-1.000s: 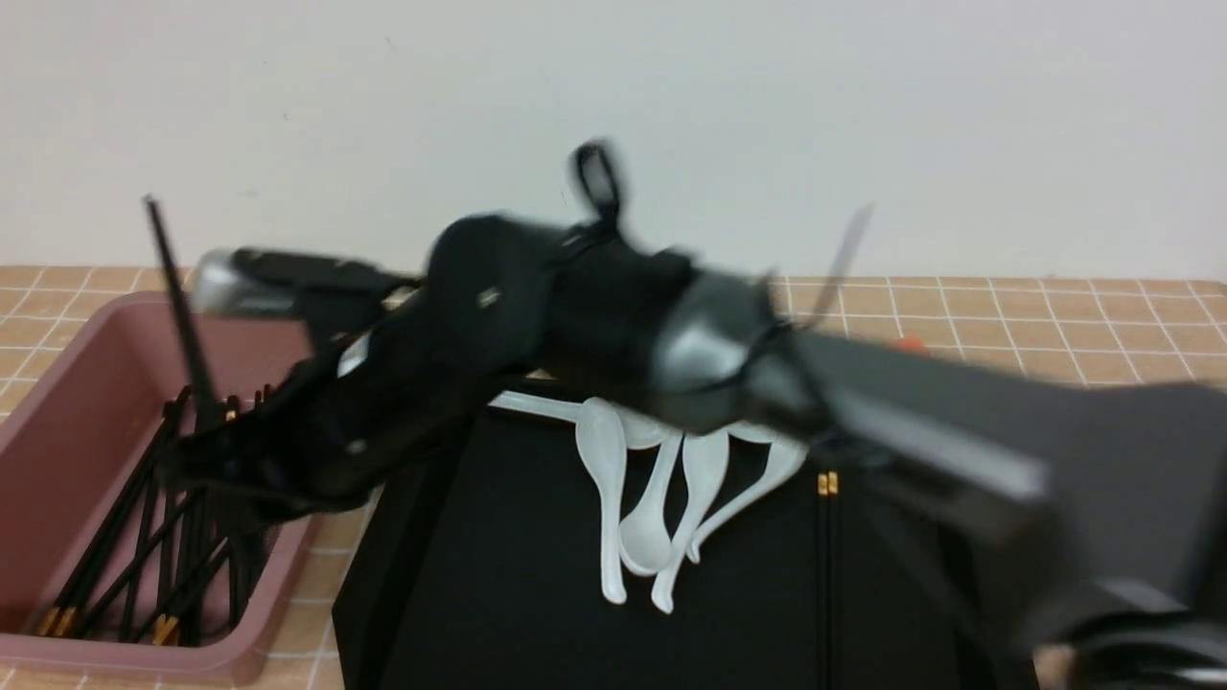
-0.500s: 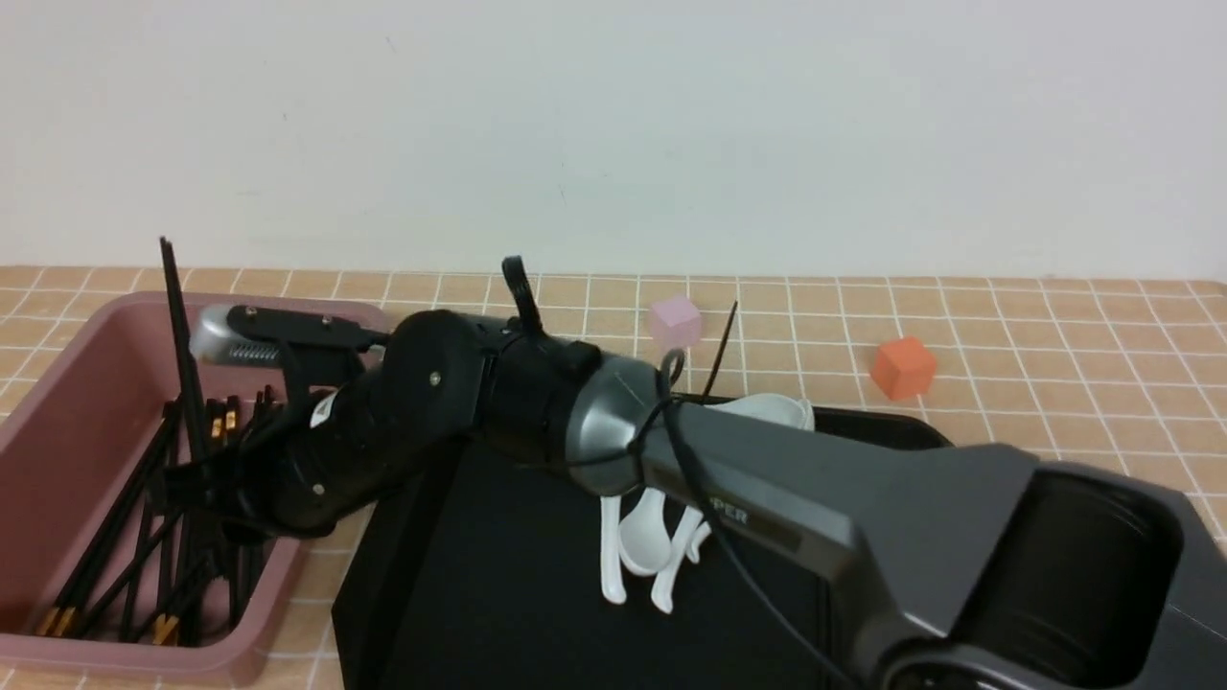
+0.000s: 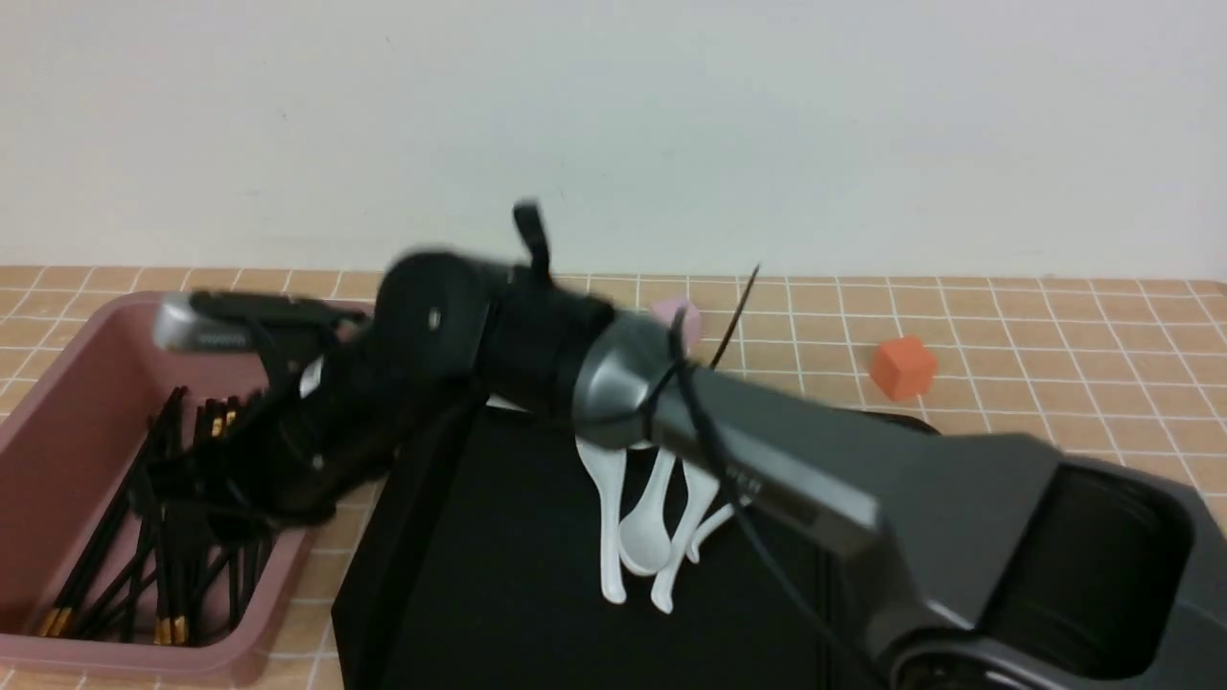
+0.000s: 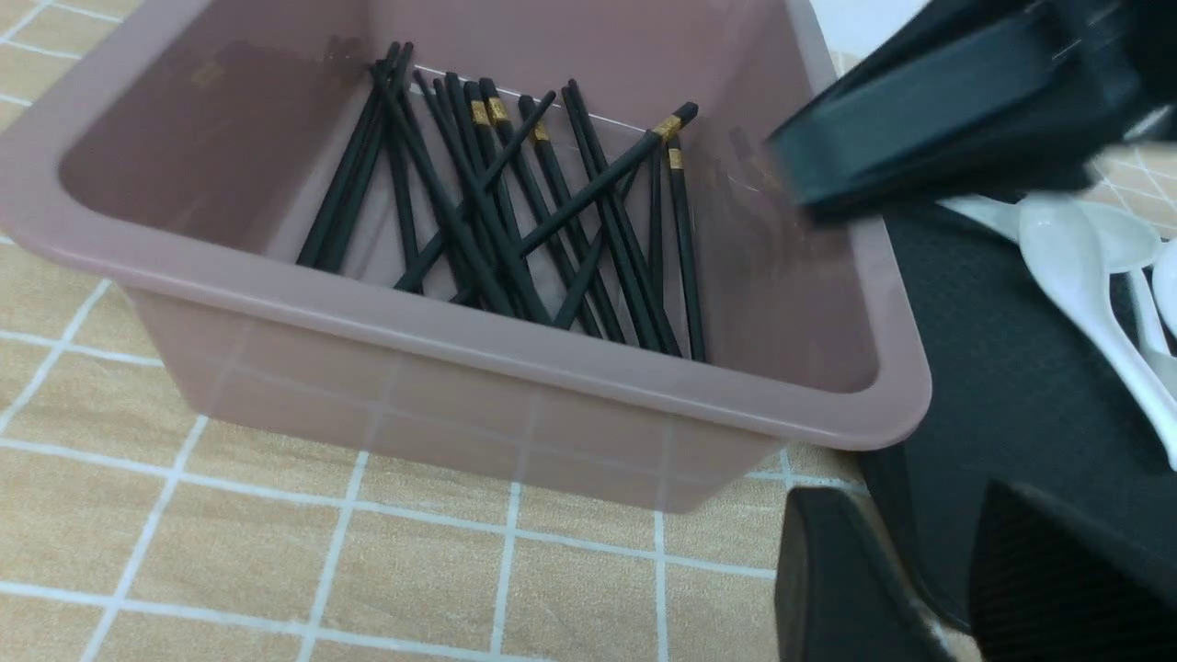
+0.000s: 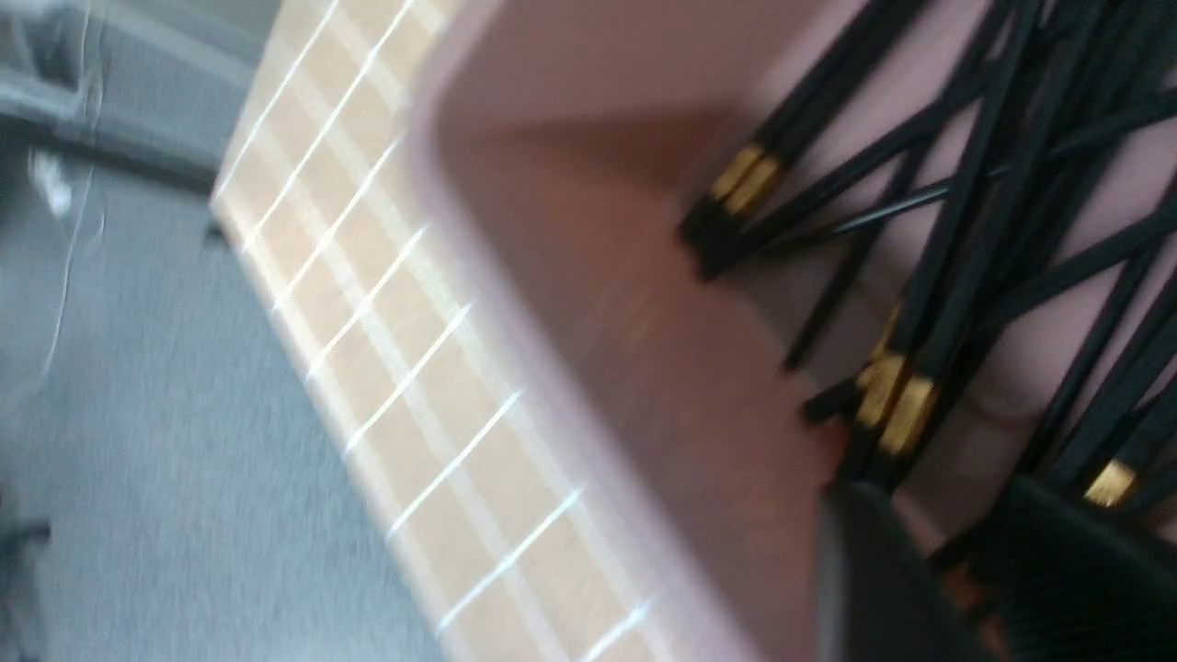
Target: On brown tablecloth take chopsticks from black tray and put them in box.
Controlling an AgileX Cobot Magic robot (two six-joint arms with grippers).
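1. Checking far left: many chopsticks (image 4: 469, 198) already in the pink box (image 4: 460, 340), done.
2. My right gripper (image 5: 965, 552) is over the box, fingers apart, nothing pinched; that drop looks finished.
3. My left gripper (image 4: 938, 552), near side, also spread, no load.
4. Right of box, black tray (image 3: 518, 594): spoons (image 3: 644, 541) stay; thin dark line, maybe chopsticks left; arm blocks the rest.

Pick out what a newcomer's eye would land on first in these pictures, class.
The robot's dark right arm dominates, slanting across the black tray toward the dusty-pink plastic bin at the left. Next come the gold-banded black chopsticks criss-crossed inside that bin, then the white soup spoons bright against the tray.
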